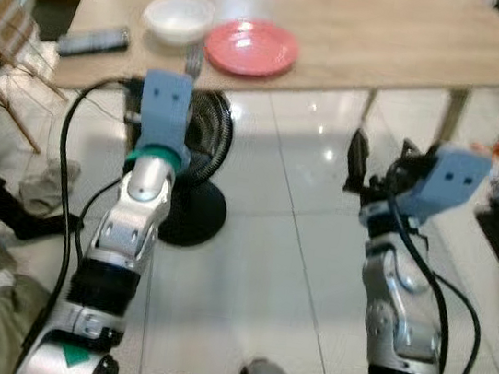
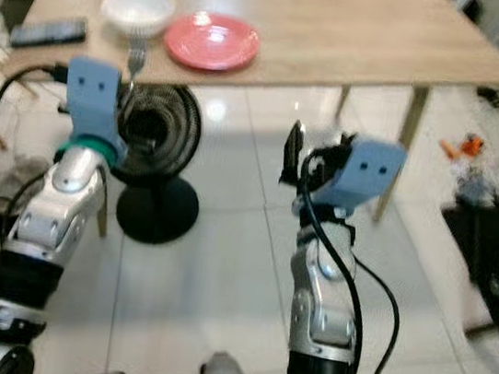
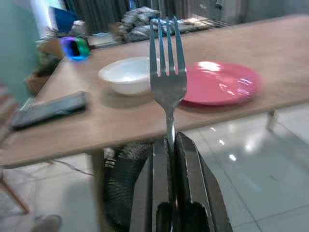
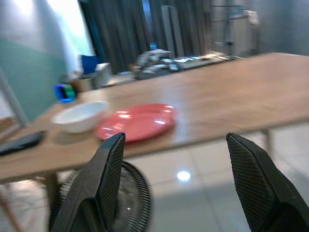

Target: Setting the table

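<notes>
The fork (image 3: 167,77) stands upright, tines up, its handle clamped between the closed fingers of the left gripper (image 3: 170,159), just short of the near edge of the wooden table (image 1: 392,30). On the table beyond it sit a white bowl (image 1: 178,16) and, touching beside it, a red plate (image 1: 251,47); a dark remote (image 1: 93,40) lies further left. The right gripper (image 4: 178,179) hangs over the tiled floor (image 1: 269,246) with its fingers wide apart, holding nothing. A black fan (image 1: 200,152) stands under the table.
</notes>
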Tool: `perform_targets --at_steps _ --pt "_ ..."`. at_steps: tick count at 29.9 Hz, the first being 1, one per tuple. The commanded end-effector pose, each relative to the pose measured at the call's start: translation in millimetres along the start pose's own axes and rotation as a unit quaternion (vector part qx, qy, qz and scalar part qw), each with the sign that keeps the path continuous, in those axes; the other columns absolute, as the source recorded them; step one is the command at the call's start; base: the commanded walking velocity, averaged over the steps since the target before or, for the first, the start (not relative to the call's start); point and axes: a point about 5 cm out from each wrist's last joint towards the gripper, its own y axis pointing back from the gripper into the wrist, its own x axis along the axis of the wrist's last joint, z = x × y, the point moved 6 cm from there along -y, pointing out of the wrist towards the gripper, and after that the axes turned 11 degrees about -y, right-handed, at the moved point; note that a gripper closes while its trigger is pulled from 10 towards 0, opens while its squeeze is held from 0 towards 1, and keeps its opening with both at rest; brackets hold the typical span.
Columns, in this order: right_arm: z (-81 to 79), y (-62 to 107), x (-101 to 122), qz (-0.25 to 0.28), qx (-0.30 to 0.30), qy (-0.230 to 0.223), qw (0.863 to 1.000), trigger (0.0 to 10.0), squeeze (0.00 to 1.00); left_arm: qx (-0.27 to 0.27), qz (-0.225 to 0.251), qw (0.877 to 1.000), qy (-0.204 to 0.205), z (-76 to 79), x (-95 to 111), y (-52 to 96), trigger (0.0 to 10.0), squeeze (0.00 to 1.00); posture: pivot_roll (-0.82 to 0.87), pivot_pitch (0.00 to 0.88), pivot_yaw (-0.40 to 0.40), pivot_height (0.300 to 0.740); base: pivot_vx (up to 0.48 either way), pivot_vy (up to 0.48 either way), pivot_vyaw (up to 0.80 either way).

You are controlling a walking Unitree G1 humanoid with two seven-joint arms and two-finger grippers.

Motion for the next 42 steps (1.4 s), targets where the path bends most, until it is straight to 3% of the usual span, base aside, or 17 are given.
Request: perform_targets --at_steps 1,15,20,29,32,34,35,38,42 --pt "-2.2 1.6 -4 -0.005 0.001 -0.007 1.0 10.0 0.0 0.007 -0.007 1.0 -0.006 -6.5 -5 0.6 10.0 0.0 -0.1 0.0 0.095 0.74 0.465 0.0 0.0" --pt "15.8 1.8 -6 -0.009 -0.045 -0.004 0.999 10.0 0.0 0.005 -0.01 1.0 -0.004 -6.1 -6 0.8 10.0 0.0 -0.1 0.009 0.095 0.74 0.465 0.0 -0.19" --pt "16.9 1.8 -6 -0.008 -0.048 -0.003 0.999 10.0 0.0 0.004 -0.01 1.0 -0.004 -5.7 -6 0.9 10.0 0.0 -0.1 0.009 0.096 0.74 0.465 0.0 -0.7" --pt "20.4 1.3 -4 -0.002 -0.06 0.021 0.998 10.0 0.0 0.001 -0.01 1.0 -0.004 -4.9 -6 0.2 10.0 0.0 -0.1 0.007 0.099 0.74 0.465 0.0 0.0" --pt "25.6 0.7 1 0.009 -0.074 0.065 0.995 10.0 0.0 -0.005 -0.008 1.0 0.0 -3.4 -5 0.1 10.0 0.0 -0.1 0.008 0.1 0.74 0.434 0.0 0.0" --pt "25.6 0.7 1 0.009 -0.074 0.065 0.995 10.0 0.0 -0.005 -0.008 1.0 0.0 -3.4 -5 0.1 10.0 0.0 -0.1 0.008 0.1 0.74 0.371 0.0 0.0" --pt "30.5 0.2 6 0.019 -0.087 0.103 0.991 10.0 0.0 -0.02 0.0 1.0 0.008 0.7 -2 0.7 10.0 0.0 -0.1 0.008 0.099 0.74 0.0 0.0 0.0" --pt "34.8 -0.4 12 0.031 -0.098 0.132 0.986 10.0 0.0 -0.043 0.006 0.999 0.018 7.1 1 1.9 10.0 0.0 -0.1 0.008 0.098 0.74 0.0 0.0 0.0" --pt "47.3 -1.6 33 0.073 -0.132 0.193 0.97 10.0 0.0 -0.138 0.015 0.985 0.106 35.6 16 9.6 10.0 0.0 -0.1 0.007 0.096 0.74 0.0 0.0 0.0"
